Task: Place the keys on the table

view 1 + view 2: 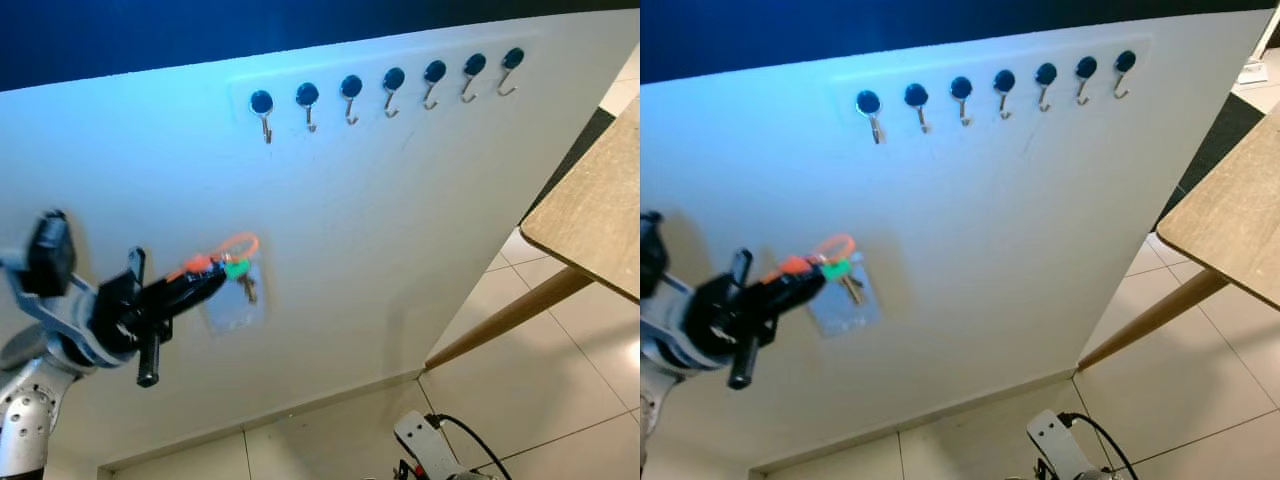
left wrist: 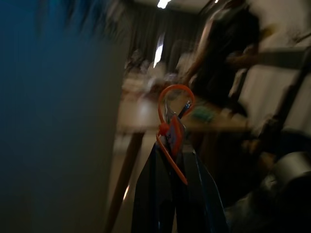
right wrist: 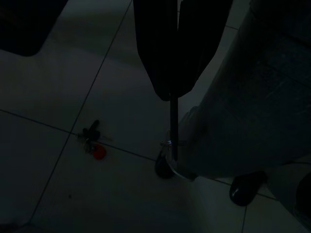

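Left gripper (image 1: 205, 283) clamps keys (image 1: 236, 268); key blades blurred. Right gripper (image 3: 171, 94) closed, dark.

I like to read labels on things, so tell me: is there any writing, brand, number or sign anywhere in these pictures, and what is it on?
No readable text anywhere.
Keys in the left gripper: orange and green tags, no lettering visible.
White board with its row of hooks: plain, unmarked.
Wooden table: no label.
Second bunch of keys on the floor: too dark and small to read.
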Available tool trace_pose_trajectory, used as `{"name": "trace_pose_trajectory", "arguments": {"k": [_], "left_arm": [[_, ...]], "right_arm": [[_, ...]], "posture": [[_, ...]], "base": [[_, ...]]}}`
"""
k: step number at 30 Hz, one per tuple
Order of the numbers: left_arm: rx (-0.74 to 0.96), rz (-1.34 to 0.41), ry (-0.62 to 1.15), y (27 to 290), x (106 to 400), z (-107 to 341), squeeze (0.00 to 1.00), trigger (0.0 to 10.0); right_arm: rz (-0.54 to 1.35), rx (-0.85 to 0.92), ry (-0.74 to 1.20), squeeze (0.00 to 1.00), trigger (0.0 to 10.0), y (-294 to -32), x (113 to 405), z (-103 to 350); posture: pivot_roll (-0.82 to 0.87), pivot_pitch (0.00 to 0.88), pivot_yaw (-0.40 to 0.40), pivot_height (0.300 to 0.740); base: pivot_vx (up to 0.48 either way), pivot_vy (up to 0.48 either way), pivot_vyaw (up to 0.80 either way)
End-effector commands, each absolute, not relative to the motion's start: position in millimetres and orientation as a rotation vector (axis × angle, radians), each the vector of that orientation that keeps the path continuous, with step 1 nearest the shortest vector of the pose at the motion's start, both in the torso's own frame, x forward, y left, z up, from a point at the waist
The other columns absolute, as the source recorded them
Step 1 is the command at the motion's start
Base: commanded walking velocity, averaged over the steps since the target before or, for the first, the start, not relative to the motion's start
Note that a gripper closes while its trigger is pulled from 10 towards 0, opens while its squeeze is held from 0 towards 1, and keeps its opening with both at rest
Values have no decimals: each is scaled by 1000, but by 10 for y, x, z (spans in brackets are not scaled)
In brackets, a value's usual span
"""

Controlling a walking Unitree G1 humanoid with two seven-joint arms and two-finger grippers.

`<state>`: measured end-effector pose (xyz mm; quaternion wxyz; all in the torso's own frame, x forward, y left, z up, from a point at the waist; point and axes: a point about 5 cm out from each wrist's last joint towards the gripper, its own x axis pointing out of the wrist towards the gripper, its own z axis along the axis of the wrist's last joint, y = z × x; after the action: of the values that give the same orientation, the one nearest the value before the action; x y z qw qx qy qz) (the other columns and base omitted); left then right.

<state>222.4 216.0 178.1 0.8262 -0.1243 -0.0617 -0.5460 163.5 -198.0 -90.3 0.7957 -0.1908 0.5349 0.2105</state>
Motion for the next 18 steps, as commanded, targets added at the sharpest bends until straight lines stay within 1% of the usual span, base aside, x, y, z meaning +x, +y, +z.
{"name": "trace_pose_trajectory", "arguments": {"k": [1, 2, 3, 4, 6, 7, 8, 9, 11, 12, 14, 15, 17, 18], "left_arm": [[-209, -1071, 37, 2263, 2245, 1467, 0, 10000], [-209, -1071, 37, 2263, 2245, 1467, 0, 10000], [-182, -967, 173, 2330, 2280, 1131, 0, 10000], [-177, -898, 251, 2368, 2296, 948, 0, 10000], [-177, -898, 251, 2368, 2296, 948, 0, 10000], [-161, -797, 354, 2428, 2293, 682, 0, 10000], [-147, -764, 385, 2448, 2285, 591, 0, 10000], [-147, -764, 385, 2448, 2285, 591, 0, 10000], [-204, -648, 478, 2509, 2222, 304, 0, 10000], [-204, -648, 478, 2509, 2222, 304, 0, 10000], [-238, -536, 572, 2559, 2134, 63, 0, 10000], [-238, -536, 572, 2559, 2134, 63, 0, 10000], [-239, -354, 742, 2634, 1907, -302, 0, 10000], [-248, -295, 797, 2641, 1801, -414, 0, 10000]], "right_arm": [[487, -407, 1261, 0, 10000, -1960, 1346, -1019], [487, -407, 1261, 0, 10000, -1960, 1346, -1019], [491, -411, 1261, 0, 10000, -1951, 1344, -1021], [493, -413, 1261, 0, 10000, -1947, 1344, -1022], [493, -413, 1261, 0, 10000, -1947, 1344, -1022], [494, -414, 1262, 0, 10000, -1940, 1342, -1024], [494, -414, 1262, 0, 10000, -1937, 1341, -1025], [494, -414, 1262, 0, 10000, -1937, 1341, -1025], [498, -417, 1265, 0, 10000, -1929, 1326, -1031], [498, -417, 1265, 0, 10000, -1929, 1326, -1031], [500, -420, 1267, 0, 10000, -1925, 1315, -1035], [500, -420, 1267, 0, 10000, -1925, 1315, -1035], [500, -426, 1272, 0, 10000, -1930, 1298, -1041], [500, -430, 1275, 0, 10000, -1935, 1287, -1044]], "posture": [[-37, 72, 48, 740], [-37, 72, 48, 740], [-33, 69, 48, 740], [-33, 69, 50, 740], [-33, 69, 50, 740], [-33, 63, 51, 740], [-32, 62, 50, 740], [-32, 62, 50, 740], [-31, 54, 51, 740], [-31, 54, 51, 740], [-30, 50, 52, 740], [-30, 50, 52, 740], [-26, 39, 51, 740], [-27, 38, 51, 740]], "base": [[0, 0, 0], [0, 0, 0], [0, 0, 0], [0, 0, 0], [0, 0, 0], [0, 0, 0], [0, 0, 0], [0, 0, 0], [0, 0, 0], [0, 0, 0], [0, 0, 0], [0, 0, 0], [0, 0, 0], [0, 0, 0]]}}
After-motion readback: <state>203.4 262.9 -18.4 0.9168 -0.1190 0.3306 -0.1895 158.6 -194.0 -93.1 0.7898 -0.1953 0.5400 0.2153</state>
